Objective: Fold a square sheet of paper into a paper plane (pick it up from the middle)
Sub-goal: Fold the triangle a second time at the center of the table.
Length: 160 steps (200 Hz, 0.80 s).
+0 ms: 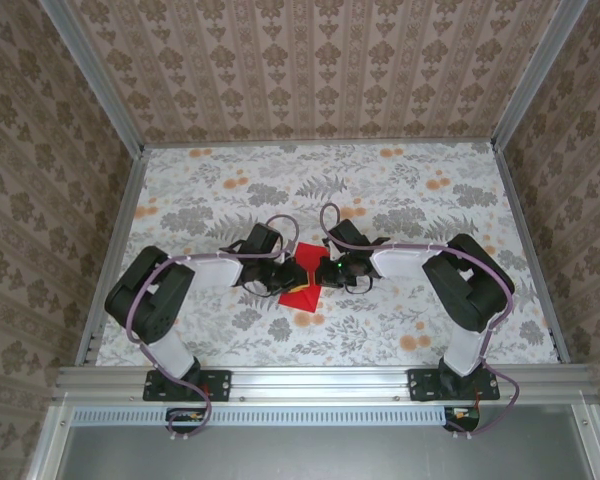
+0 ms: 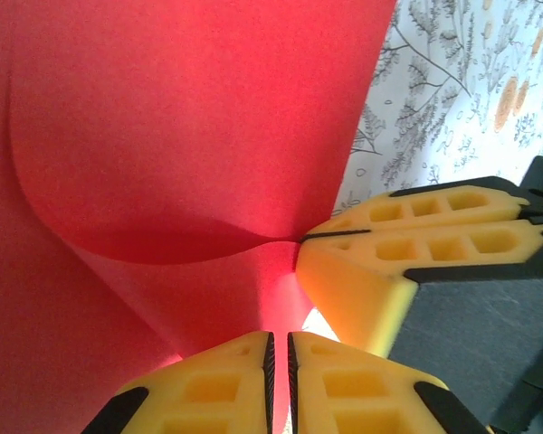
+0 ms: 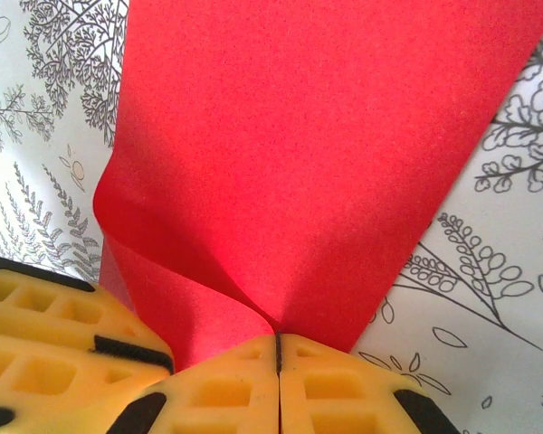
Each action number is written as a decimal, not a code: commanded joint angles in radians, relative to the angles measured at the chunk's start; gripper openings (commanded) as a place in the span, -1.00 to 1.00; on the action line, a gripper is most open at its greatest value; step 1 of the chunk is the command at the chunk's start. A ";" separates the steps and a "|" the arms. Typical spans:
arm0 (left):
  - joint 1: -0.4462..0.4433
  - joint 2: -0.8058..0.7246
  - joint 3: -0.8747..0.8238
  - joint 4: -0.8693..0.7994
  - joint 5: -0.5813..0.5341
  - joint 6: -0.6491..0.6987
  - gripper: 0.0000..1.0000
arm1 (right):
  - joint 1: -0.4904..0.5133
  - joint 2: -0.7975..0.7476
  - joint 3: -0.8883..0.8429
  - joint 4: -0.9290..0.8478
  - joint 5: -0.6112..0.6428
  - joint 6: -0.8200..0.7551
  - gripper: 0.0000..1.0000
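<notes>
While your right fingers, close to your left fingers at the middle of the counter, pinch the red sheet of paper, it buckles into a curve.

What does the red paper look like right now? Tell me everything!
The paper is thin, plain and bright red, with no marks. It is not flat: it bends in soft curves and bunches up where it is pinched. The left end effector is still slightly open and the right end effector is shut on it, close together. It is over the middle of the flowery table. Whether any edge touches the table cannot be told.
</notes>
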<state>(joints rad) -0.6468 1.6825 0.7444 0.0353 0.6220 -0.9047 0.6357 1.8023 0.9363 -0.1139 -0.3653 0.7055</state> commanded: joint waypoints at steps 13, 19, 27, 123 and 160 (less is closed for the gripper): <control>-0.004 0.018 0.025 -0.006 0.012 0.023 -0.68 | -0.001 0.019 0.026 -0.036 0.034 -0.017 -0.85; -0.004 0.017 0.025 -0.006 0.012 0.023 -0.68 | 0.000 0.018 0.026 -0.036 0.036 -0.016 -0.85; -0.004 0.019 0.026 -0.007 0.011 0.024 -0.68 | 0.000 0.018 0.024 -0.037 0.038 -0.017 -0.85; -0.004 0.052 0.039 -0.027 0.009 0.029 -0.69 | -0.002 0.011 0.016 -0.059 0.059 -0.014 -0.86; -0.004 0.059 0.041 -0.033 0.004 0.029 -0.69 | -0.001 0.014 0.020 -0.071 0.070 -0.014 -0.87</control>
<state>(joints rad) -0.6468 1.7233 0.7612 0.0303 0.6220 -0.8970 0.6357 1.8023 0.9371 -0.1246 -0.3412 0.7055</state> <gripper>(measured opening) 0.154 0.069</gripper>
